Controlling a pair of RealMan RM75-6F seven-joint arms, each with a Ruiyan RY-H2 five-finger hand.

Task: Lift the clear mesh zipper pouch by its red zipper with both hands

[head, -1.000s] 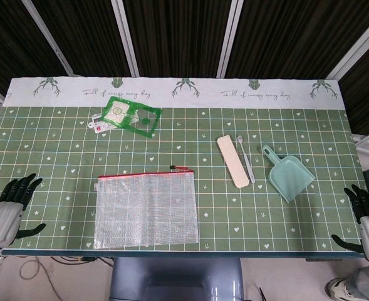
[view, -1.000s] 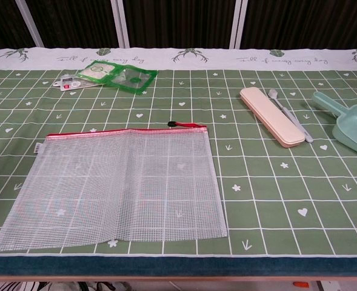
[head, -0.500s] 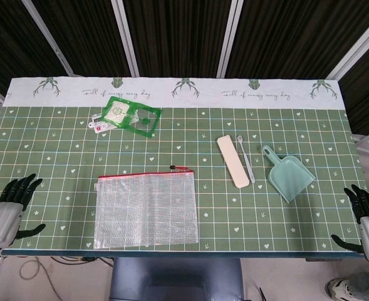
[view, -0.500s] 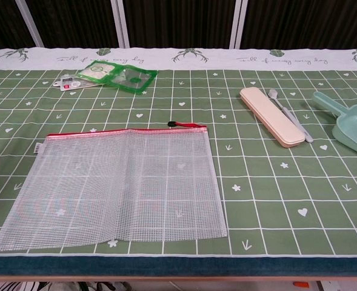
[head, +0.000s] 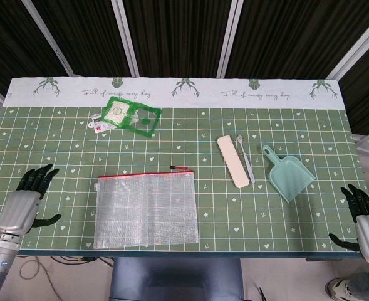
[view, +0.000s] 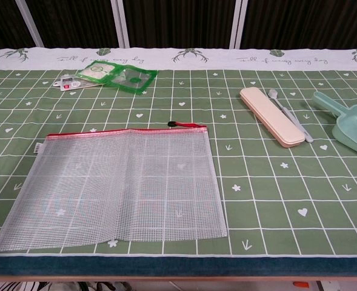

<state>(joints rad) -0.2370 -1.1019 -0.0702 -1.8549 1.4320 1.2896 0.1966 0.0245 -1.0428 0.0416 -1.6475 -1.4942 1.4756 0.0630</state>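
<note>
Clear mesh pouch [view: 114,185], red zipper [view: 125,130]; green grid-patterned tablecloth [view: 269,188].

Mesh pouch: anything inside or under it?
The clear mesh zipper pouch looks empty; through it only the green grid tablecloth shows. Nothing looks hidden, though faint mesh could mask thin items.

The pouch [head: 146,210] is laid flat on the surface [head: 59,144] near its front edge, left of centre. A packet [head: 131,115] is placed behind it. A case [head: 232,162], a spoon [head: 246,159] and a scoop [head: 289,175] are ranged to the right.
</note>
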